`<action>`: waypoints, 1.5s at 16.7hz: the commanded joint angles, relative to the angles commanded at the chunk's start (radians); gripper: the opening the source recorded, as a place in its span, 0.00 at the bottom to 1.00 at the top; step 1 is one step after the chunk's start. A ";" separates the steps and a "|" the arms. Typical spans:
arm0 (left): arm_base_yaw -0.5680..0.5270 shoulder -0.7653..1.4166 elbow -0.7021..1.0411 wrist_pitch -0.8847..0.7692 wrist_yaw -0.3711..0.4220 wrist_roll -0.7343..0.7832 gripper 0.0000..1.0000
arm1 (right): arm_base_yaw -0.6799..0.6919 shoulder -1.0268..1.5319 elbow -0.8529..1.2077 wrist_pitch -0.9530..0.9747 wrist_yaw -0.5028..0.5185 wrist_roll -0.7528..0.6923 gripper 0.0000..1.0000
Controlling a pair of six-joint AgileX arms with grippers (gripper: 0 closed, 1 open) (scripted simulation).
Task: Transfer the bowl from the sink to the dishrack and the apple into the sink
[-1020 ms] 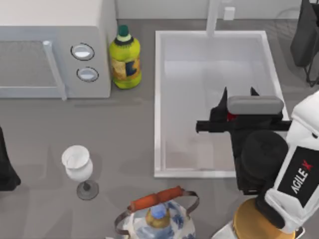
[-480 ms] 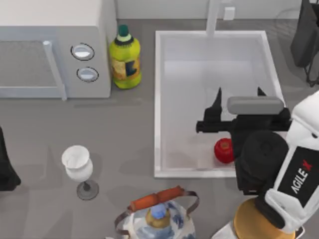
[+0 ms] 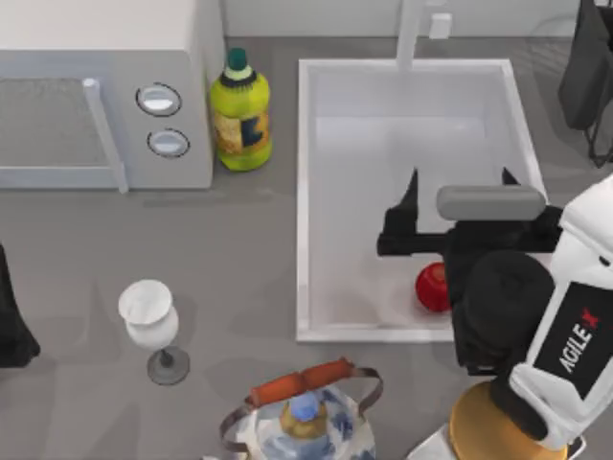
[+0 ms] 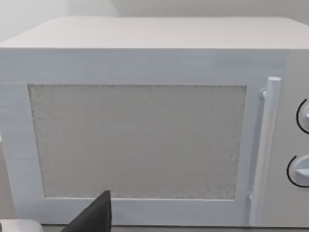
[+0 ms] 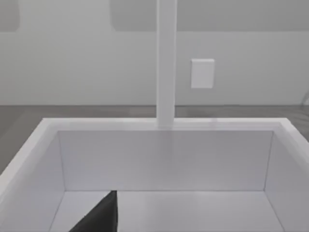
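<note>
Right gripper [image 3: 460,187] hangs over the sink [image 3: 308,192], fingers spread wide and holding nothing. The apple [image 3: 432,287] sits on the basin floor by the near wall, partly under the arm, so that half looks done. The bowl's whereabouts I can't tell. Left arm is parked facing the microwave [image 4: 145,125].

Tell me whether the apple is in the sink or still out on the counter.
In the sink. The apple lies on the basin floor inside the sink's white rim, near its front wall, partly under the right gripper, whose fingers are spread apart.
</note>
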 joint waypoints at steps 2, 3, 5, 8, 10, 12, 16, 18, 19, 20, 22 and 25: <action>0.000 0.000 0.000 0.000 0.000 0.000 1.00 | -0.003 -0.010 -0.002 -0.009 -0.002 0.002 1.00; 0.000 0.000 0.000 0.000 0.000 0.000 1.00 | -0.011 -0.030 -0.006 -0.027 -0.007 0.006 1.00; 0.000 0.000 0.000 0.000 0.000 0.000 1.00 | -0.039 -0.103 -0.024 -0.091 -0.021 0.017 1.00; 0.000 0.000 0.000 0.000 0.000 0.000 1.00 | -0.113 -0.291 -0.072 -0.244 -0.055 0.040 1.00; 0.000 0.000 0.000 0.000 0.000 0.000 1.00 | -0.176 -0.467 -0.117 -0.375 -0.086 0.055 1.00; 0.000 0.000 0.000 0.000 0.000 0.000 1.00 | -0.245 -0.673 -0.170 -0.522 -0.127 0.066 1.00; 0.000 0.000 0.000 0.000 0.000 0.000 1.00 | -0.380 -1.136 -0.290 -0.840 -0.243 0.070 1.00; 0.000 0.000 0.000 0.000 0.000 0.000 1.00 | -0.443 -1.375 -0.353 -1.003 -0.317 0.064 1.00; 0.000 0.000 0.000 0.000 0.000 0.000 1.00 | -0.473 -1.491 -0.384 -1.082 -0.356 0.059 1.00; 0.000 0.000 0.000 0.000 0.000 0.000 1.00 | -0.501 -1.603 -0.415 -1.158 -0.395 0.054 1.00; 0.000 0.000 0.000 0.000 0.000 0.000 1.00 | -0.550 -1.806 -0.472 -1.298 -0.473 0.040 1.00; 0.000 0.000 0.000 0.000 0.000 0.000 1.00 | -0.606 -2.042 -0.544 -1.467 -0.579 0.016 1.00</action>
